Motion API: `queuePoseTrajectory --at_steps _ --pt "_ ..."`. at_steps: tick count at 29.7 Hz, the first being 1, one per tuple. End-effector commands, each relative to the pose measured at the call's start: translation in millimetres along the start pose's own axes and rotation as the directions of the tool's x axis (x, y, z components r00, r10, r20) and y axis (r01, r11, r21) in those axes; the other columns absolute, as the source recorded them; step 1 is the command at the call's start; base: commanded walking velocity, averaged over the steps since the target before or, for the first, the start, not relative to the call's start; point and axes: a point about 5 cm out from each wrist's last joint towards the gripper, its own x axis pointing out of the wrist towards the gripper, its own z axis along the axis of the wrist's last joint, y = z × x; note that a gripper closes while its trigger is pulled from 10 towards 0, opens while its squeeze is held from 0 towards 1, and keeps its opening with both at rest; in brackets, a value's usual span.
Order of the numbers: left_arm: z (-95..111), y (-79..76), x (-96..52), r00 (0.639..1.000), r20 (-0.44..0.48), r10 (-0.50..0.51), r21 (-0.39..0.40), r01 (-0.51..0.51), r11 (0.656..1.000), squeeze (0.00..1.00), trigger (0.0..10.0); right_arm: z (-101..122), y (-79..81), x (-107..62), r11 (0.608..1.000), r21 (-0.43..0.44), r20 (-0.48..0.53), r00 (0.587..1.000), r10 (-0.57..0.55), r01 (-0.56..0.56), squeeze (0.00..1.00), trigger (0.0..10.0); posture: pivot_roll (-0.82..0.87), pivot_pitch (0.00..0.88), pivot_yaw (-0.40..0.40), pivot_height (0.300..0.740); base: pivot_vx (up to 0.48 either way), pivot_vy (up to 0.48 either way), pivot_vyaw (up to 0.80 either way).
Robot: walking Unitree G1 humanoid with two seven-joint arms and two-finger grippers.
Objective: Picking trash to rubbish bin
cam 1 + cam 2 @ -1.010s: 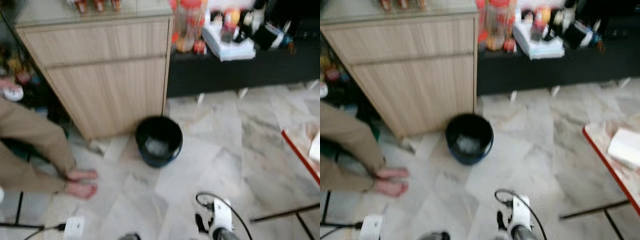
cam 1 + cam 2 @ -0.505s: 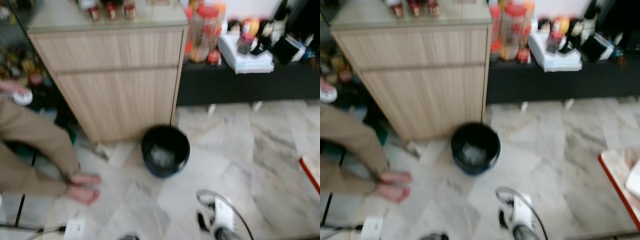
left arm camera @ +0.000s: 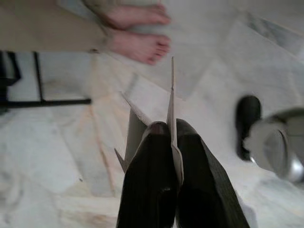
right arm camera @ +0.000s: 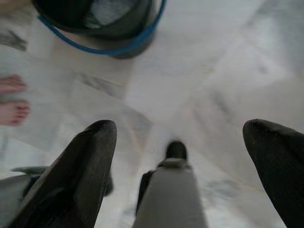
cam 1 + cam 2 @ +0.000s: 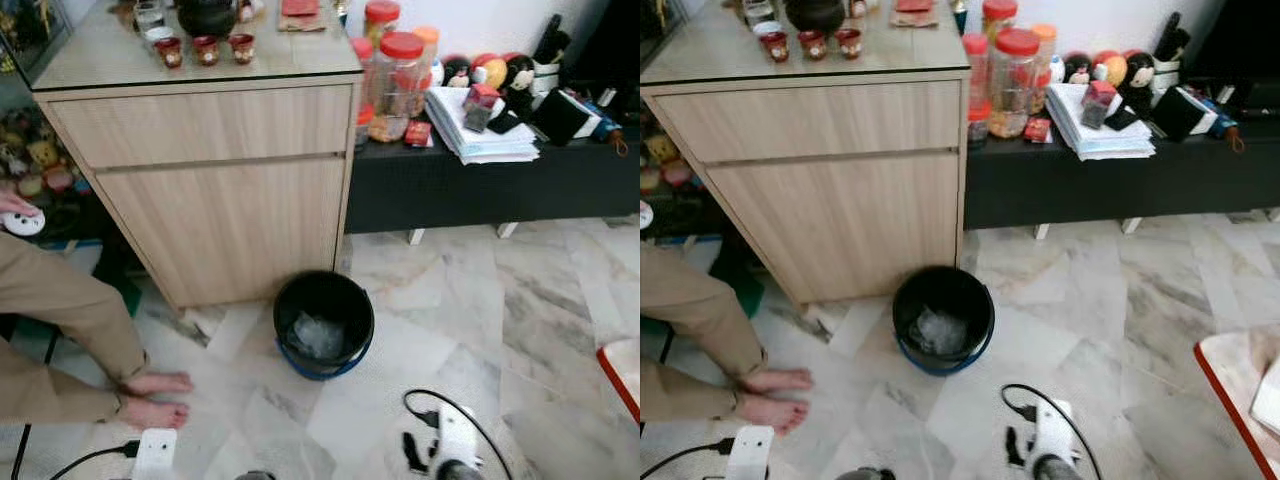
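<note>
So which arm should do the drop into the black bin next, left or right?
Left, most likely. The left pincer is shut on a thin piece of card, while the right pincer is open with nothing between its fingers. The bin stands ahead on the floor.

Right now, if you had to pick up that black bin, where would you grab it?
Probably the rim of the black rubbish bin, from straight above: it stands upright with its mouth open, so one finger could slip inside and one outside. The side away from the wooden cabinet looks freest. The blue handle hangs down against the bin's near side, harder to hook.
</note>
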Motion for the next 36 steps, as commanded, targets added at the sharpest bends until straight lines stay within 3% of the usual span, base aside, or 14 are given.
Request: queuePoseTrajectory --at_steps 1,36 --pt "-7.3 -5.2 -1.8 0.999 -0.030 -0.013 0.007 0.013 1.000 0.00 10.0 -4.2 -11.5 -2.0 0.999 0.006 -0.014 0.999 -0.032 0.032 0.00 10.0 0.14 0.195 -0.003 0.740 0.326 0.000 0.00" --pt "-10.9 -8.3 -3.2 0.999 -0.036 -0.013 -0.007 0.012 1.000 0.00 10.0 -4.9 -8.6 -1.8 1.000 0.017 -0.020 1.000 -0.007 0.007 0.00 10.0 0.15 0.219 -0.013 0.740 0.322 0.000 -0.07"
